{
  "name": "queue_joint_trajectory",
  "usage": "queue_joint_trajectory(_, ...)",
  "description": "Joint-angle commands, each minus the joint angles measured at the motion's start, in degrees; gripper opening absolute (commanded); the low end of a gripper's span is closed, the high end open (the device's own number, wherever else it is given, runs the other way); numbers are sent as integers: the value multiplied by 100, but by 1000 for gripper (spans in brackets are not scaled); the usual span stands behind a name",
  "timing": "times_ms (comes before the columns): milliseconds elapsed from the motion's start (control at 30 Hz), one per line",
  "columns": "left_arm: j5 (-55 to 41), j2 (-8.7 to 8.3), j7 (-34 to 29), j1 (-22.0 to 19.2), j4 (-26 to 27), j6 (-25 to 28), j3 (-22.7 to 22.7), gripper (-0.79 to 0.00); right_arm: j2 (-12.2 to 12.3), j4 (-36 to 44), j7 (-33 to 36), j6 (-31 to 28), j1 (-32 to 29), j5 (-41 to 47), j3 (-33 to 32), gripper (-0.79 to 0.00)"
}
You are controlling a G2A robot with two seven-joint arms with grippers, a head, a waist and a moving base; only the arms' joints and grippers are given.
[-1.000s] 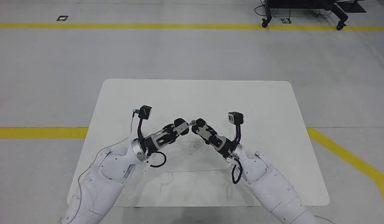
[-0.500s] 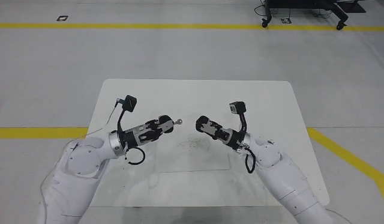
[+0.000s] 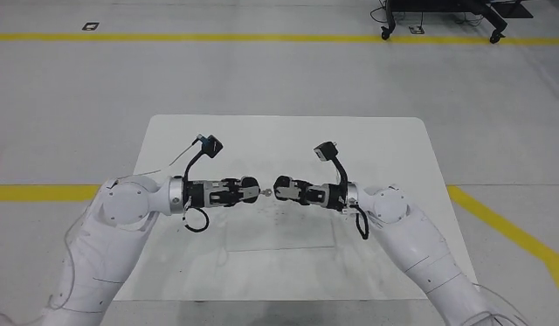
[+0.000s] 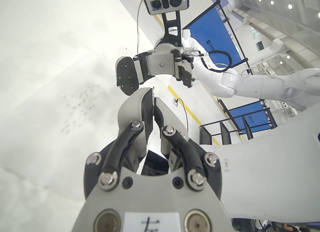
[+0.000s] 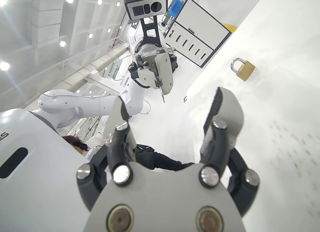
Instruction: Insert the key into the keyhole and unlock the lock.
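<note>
Right gripper (image 5: 168,100) hangs wide open and empty, presumably opened to take the key; facing it, left gripper (image 4: 153,97) pinches the key (image 5: 161,91) tight, round head poking out for handover; farther off, the padlock (image 5: 243,69) lies untouched on the table (image 5: 275,30).

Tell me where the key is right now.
The key is pinched in the shut left gripper, held above the middle of the white table. It sticks out toward the open right gripper, which faces it close by.
</note>
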State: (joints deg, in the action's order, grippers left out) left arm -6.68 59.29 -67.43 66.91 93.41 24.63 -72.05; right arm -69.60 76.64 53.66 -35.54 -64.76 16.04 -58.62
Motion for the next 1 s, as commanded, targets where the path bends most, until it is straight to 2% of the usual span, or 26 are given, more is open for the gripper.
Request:
queue_joint_trajectory(0,2,15,9,-110,-100,1,117,-785,-12,-62,-4,-28,42,40,42,-422)
queue_joint_trajectory(100,6,34,39,-265,-224,10,255,-785,-24,-137,42,-89,99,101,91,-428)
queue_joint_trajectory(267,31,64,104,-466,-363,8,461,-785,-30,-201,98,-191,153,210,118,-526)
queue_joint_trajectory(367,8,77,159,-550,-431,31,542,-785,-23,-238,117,-196,170,216,107,-557)
queue_joint_trajectory(467,-30,89,202,-606,-467,68,619,-785,-17,-274,125,-196,181,209,101,-656)
queue_joint_trajectory(500,-31,91,208,-617,-486,83,640,-785,-15,-295,113,-213,187,204,93,-785)
queue_joint_trajectory(733,4,90,306,-664,-588,103,712,-785,-27,-433,87,-316,251,167,152,-785)
queue_joint_trajectory(767,-7,89,363,-665,-606,81,700,-46,-28,-445,102,-334,263,186,161,-785)
queue_joint_trajectory(800,-24,87,396,-670,-611,78,687,0,-30,-453,114,-348,271,204,168,-785)
queue_joint_trajectory(967,48,50,460,-693,-623,122,548,0,-28,-450,151,-377,296,255,180,-785)
